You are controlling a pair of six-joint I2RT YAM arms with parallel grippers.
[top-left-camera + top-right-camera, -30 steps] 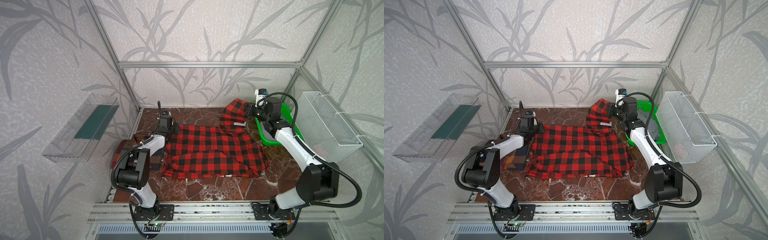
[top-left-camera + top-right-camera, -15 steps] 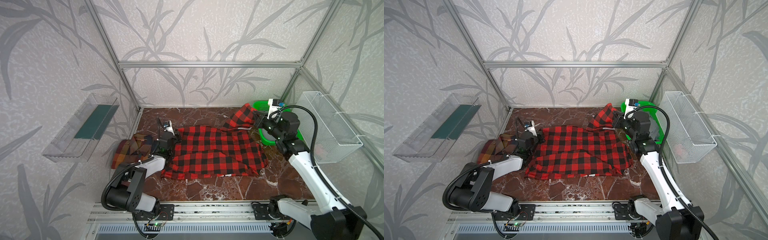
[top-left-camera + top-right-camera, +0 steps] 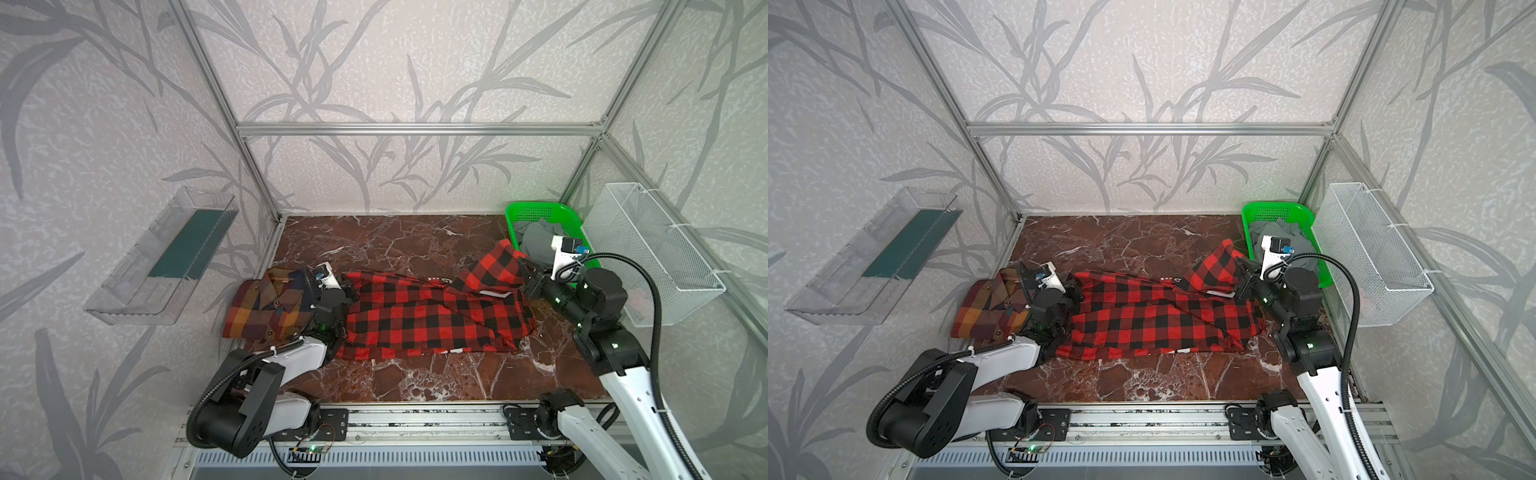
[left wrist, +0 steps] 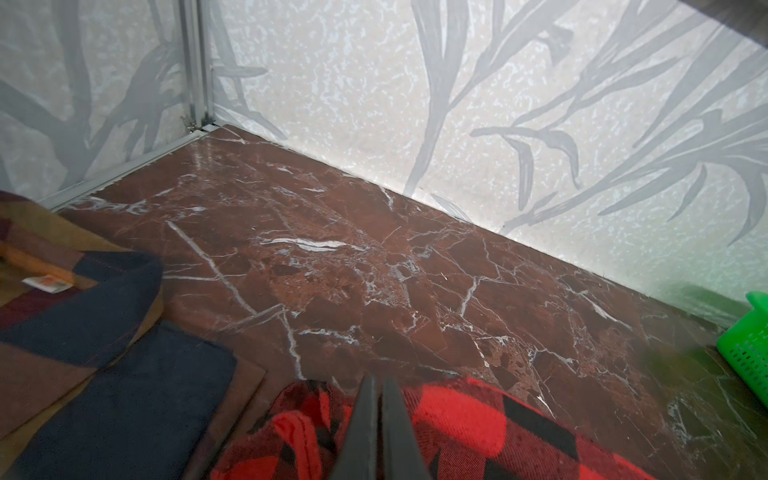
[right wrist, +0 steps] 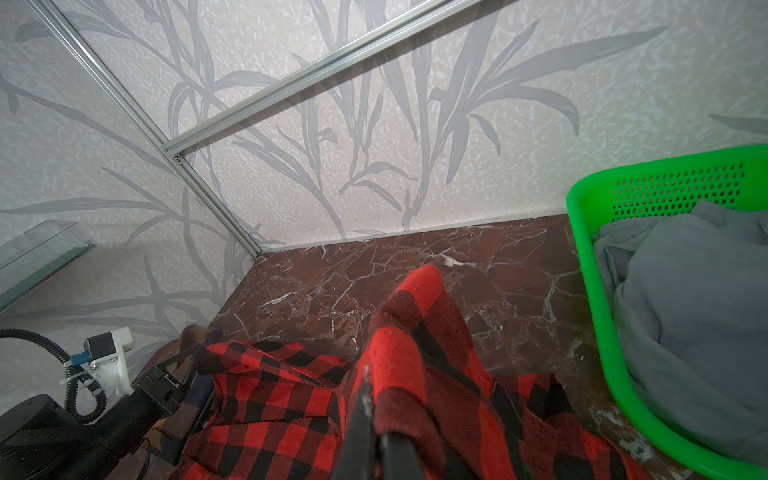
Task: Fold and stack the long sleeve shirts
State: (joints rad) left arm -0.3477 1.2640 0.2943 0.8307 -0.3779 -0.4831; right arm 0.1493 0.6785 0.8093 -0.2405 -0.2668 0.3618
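The red-and-black check long sleeve shirt [image 3: 432, 320] [image 3: 1154, 320] lies bunched across the middle of the marble table. My left gripper [image 3: 350, 286] [image 4: 378, 382] is shut on its left edge, low over the table. On the right, my gripper [image 3: 521, 266] [image 5: 374, 399] is shut on a raised fold of the same shirt [image 5: 415, 316], which stands up as a peak. The brown, orange and maroon plaid shirt [image 3: 266, 307] [image 3: 992, 307] lies folded at the left edge, just behind my left arm.
A green basket [image 3: 536, 206] [image 5: 582, 249] holding grey cloth [image 5: 685, 299] sits at the back right, close to my right gripper. A white wire basket [image 3: 656, 249] hangs on the right wall and a clear plastic shelf [image 3: 166, 253] on the left wall.
Both grippers have come toward the front with the red shirt's far edge, bunching the shirt narrower. The right gripper also moved right. The plaid shirt now shows more.
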